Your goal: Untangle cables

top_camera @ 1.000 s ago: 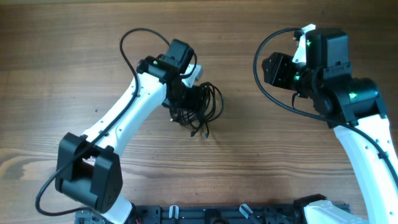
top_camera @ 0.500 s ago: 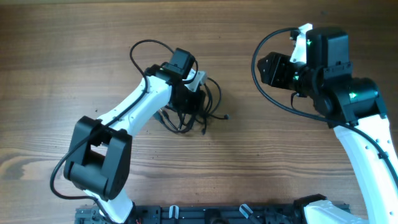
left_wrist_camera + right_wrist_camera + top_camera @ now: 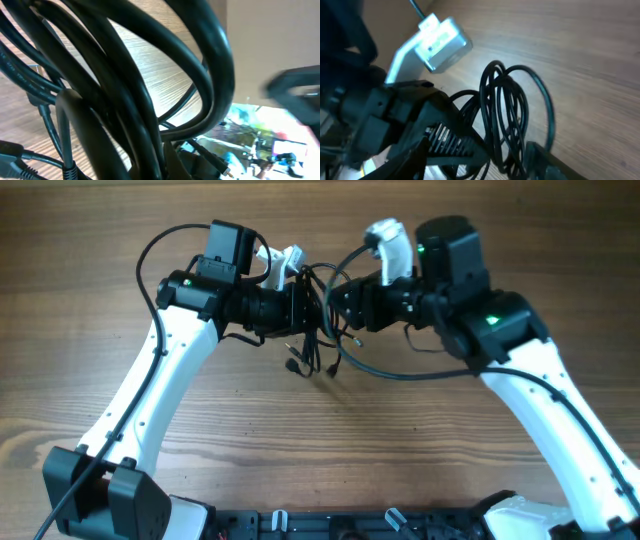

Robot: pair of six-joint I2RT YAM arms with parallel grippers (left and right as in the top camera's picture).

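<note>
The cables (image 3: 316, 340) are a tangle of thin black cords, and my left gripper (image 3: 302, 306) is shut on the bundle's top. Loose loops and small plug ends (image 3: 294, 365) dangle below it over the wooden table (image 3: 480, 470). In the left wrist view the cords (image 3: 125, 90) fill the frame right at the camera, with one plug tip (image 3: 226, 172) sticking out low down. My right gripper (image 3: 338, 300) faces the left one from the right, open. In the right wrist view its fingers (image 3: 547, 157) straddle the coiled cords (image 3: 507, 117), next to the left gripper's ribbed fingers (image 3: 447, 140).
The right arm's own thick black cable (image 3: 385, 372) sags in a loop below the grippers. White camera mounts (image 3: 290, 258) sit on top of both wrists. A black rail (image 3: 330, 525) runs along the table's near edge.
The left gripper has closed on the bundle and lifted it up and back. The right arm has swung left from the far right and now meets the bundle.
</note>
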